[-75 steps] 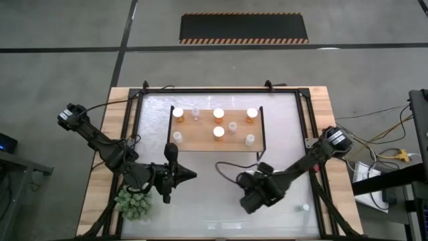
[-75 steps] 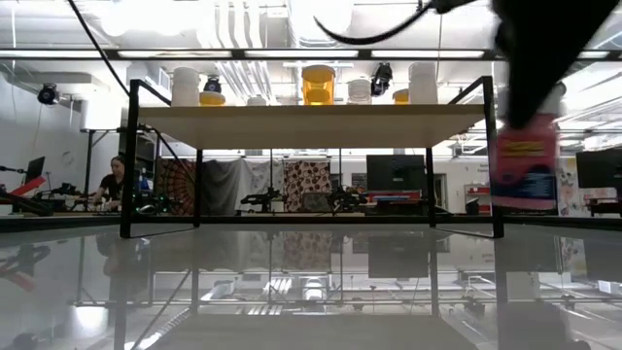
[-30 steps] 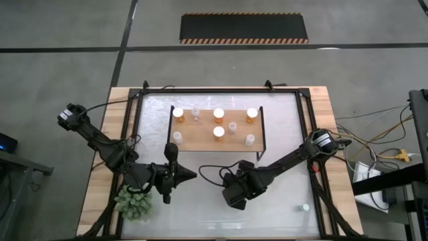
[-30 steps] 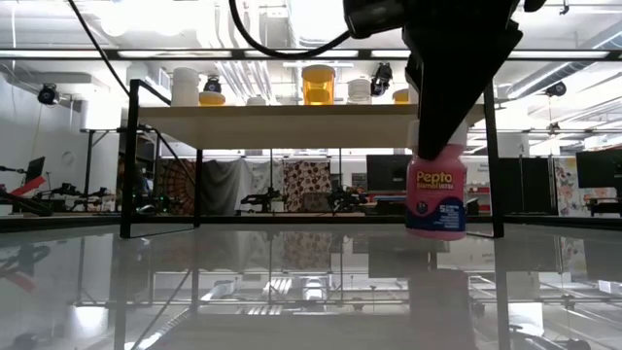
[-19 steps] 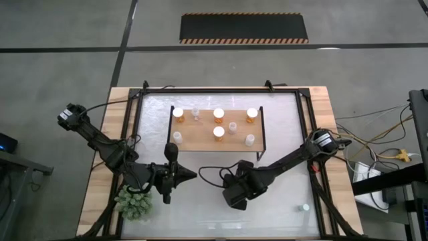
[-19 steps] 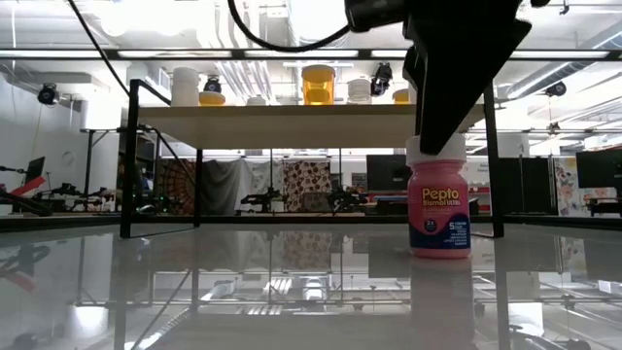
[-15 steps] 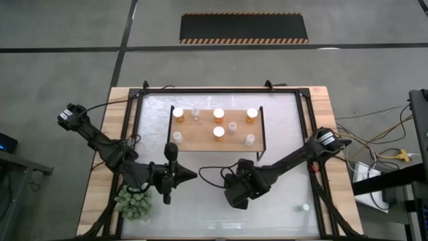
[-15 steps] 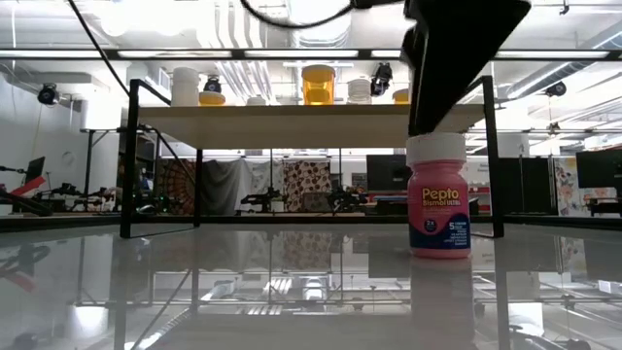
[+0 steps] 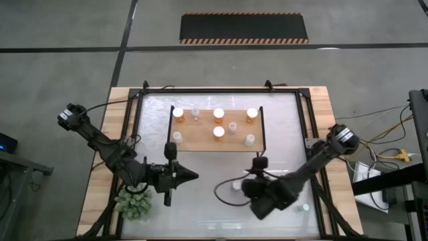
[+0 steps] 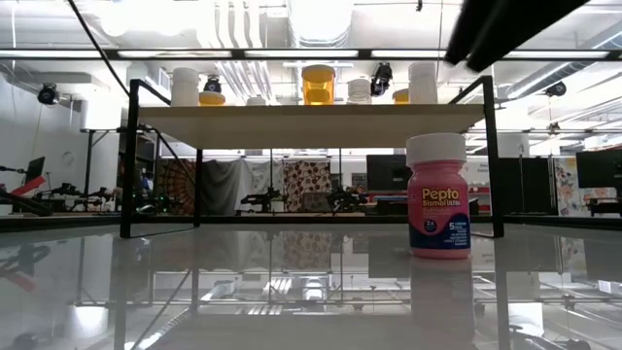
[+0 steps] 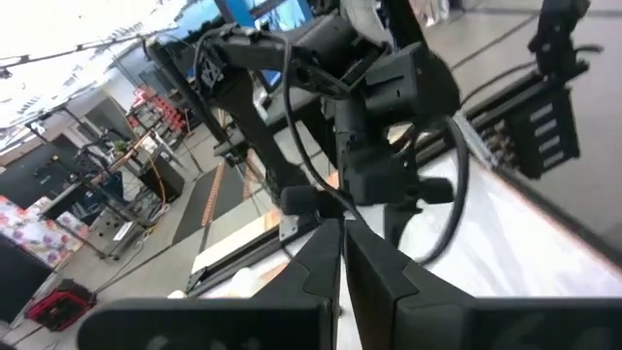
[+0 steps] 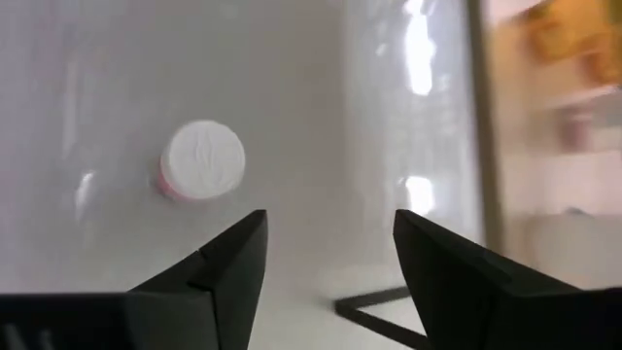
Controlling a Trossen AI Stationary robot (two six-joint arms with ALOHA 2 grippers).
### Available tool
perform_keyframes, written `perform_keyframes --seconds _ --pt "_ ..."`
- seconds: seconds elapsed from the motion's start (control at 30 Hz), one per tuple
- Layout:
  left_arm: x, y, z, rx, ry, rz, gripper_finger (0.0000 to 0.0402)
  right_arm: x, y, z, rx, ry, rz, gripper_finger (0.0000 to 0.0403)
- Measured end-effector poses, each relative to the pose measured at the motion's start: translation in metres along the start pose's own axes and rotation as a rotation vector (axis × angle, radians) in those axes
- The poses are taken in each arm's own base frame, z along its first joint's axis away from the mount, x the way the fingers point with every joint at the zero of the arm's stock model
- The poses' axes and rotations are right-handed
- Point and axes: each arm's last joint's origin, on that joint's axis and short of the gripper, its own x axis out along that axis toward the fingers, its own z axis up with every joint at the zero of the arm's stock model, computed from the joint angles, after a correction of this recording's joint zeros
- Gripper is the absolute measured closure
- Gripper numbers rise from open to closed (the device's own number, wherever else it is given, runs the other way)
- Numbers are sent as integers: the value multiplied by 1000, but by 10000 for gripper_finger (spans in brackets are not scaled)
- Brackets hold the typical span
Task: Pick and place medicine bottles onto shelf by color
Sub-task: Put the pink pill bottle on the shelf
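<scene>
Pink bottle (image 12: 201, 160) stands free, beyond open right end effector (image 12: 330, 255).

Eight bottles on one shelf (image 9: 200, 140), one pink bottle (image 10: 437, 195), one plant (image 9: 136, 203)

In the low view the right arm (image 10: 510, 29) is cut off by the top edge, so its gripper shows only partly. From above, the pink bottle (image 9: 236, 187) is only a tiny pale dot. The shelf (image 12: 554, 58) looks blurry in the right wrist view.
</scene>
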Motion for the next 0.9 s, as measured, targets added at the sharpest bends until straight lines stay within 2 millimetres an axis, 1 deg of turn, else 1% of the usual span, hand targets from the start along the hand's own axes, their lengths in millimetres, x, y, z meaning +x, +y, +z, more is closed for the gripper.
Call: perform_keyframes --seconds 0.13,0.3,0.5,0.6,0.67,0.73,0.9 --pt "7 -6 1 -16 -34 -7 400 -11 3 -25 32 -169 -40 195" --pt "25 -20 0 4 -52 0 400 -14 -2 -45 68 -458 27 202" --pt "49 -41 -4 -11 -96 22 400 -11 -11 -65 -52 -865 167 212" --pt "61 -52 -7 -23 -111 29 400 -9 -16 -80 -100 -1036 219 217" --pt "67 -58 -10 -30 -121 34 400 -6 -20 -91 -106 -1102 223 220" --pt "72 -62 -10 -45 -140 43 400 -1 -23 -103 -98 -1126 217 223" --pt "80 -69 -13 -73 -172 62 400 14 -26 -130 -64 -1117 240 232"
